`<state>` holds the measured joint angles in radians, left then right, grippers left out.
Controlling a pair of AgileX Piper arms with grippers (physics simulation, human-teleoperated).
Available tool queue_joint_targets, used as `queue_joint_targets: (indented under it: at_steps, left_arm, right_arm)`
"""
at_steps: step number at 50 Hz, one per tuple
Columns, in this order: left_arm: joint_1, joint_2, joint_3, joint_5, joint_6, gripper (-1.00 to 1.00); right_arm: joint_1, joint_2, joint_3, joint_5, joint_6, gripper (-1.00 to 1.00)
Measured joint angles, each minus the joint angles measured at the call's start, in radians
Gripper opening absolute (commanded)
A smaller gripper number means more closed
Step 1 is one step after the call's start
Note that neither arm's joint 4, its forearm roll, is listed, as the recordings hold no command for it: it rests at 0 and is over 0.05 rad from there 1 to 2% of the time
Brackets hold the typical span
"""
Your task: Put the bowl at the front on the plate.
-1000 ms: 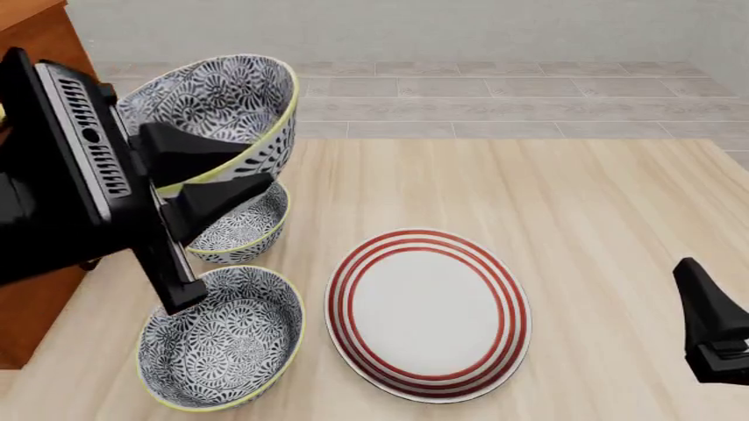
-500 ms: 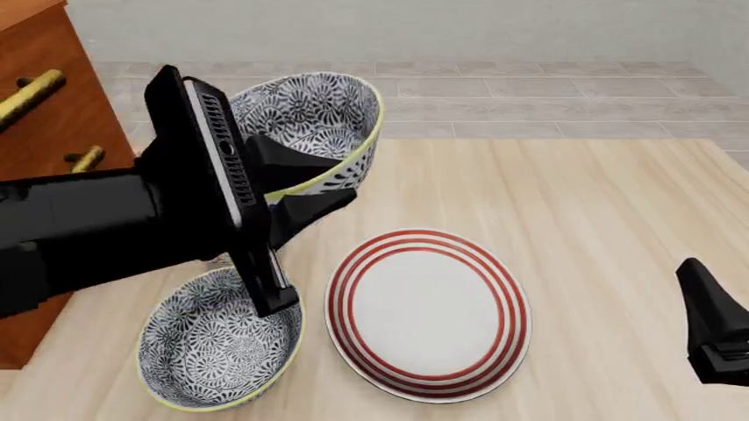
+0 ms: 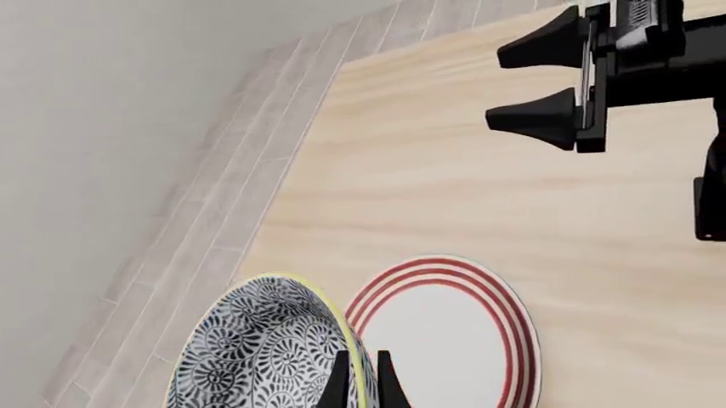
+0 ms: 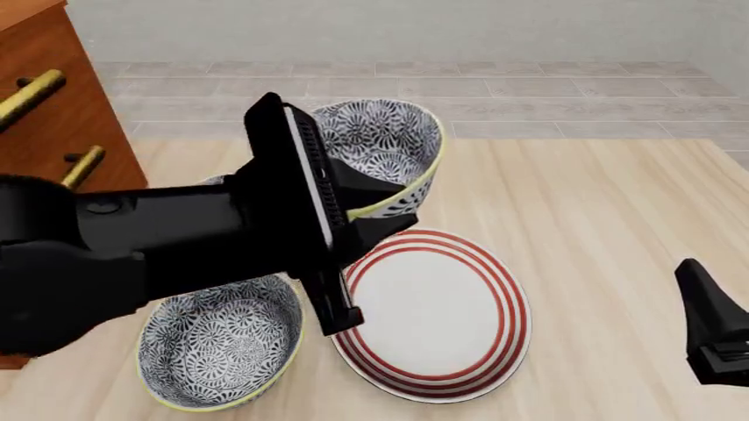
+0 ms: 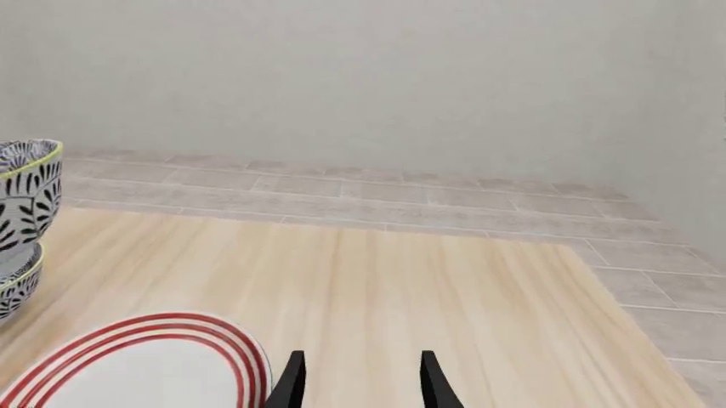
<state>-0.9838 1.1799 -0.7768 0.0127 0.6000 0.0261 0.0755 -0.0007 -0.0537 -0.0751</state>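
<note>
We see left gripper (image 4: 381,210) pinching rim of patterned bowl (image 4: 381,145), jaws closed on its wall, bowl lifted and tilted above far-left edge of red-ringed plate (image 4: 429,314); second bowl (image 4: 220,346) sits on wooden table (image 4: 597,219) just left of plate; right gripper (image 5: 359,380) low at right, jaws parted, empty.

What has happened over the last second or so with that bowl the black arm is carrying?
The left gripper, clamped on the rim of the bowl, has carried it rightward, from above the other bowls to the far edge of the plate. The bowl is not set down. The plate, the nearest bowl and the right gripper have not moved.
</note>
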Motion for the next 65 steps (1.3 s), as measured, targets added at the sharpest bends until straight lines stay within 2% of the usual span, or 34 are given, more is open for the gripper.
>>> queue_joint_targets:
  at_steps: [26,65]
  left_arm:
    - [-0.044,0.155,-0.010,-0.097,0.020,-1.00]
    - [-0.070,0.309,-0.058,-0.185,-0.001,-1.00]
  right_arm:
    - [0.001,0.000,0.000,-0.002,0.002,1.00]
    - [-0.008,-0.022,0.000,0.013,0.013,1.00]
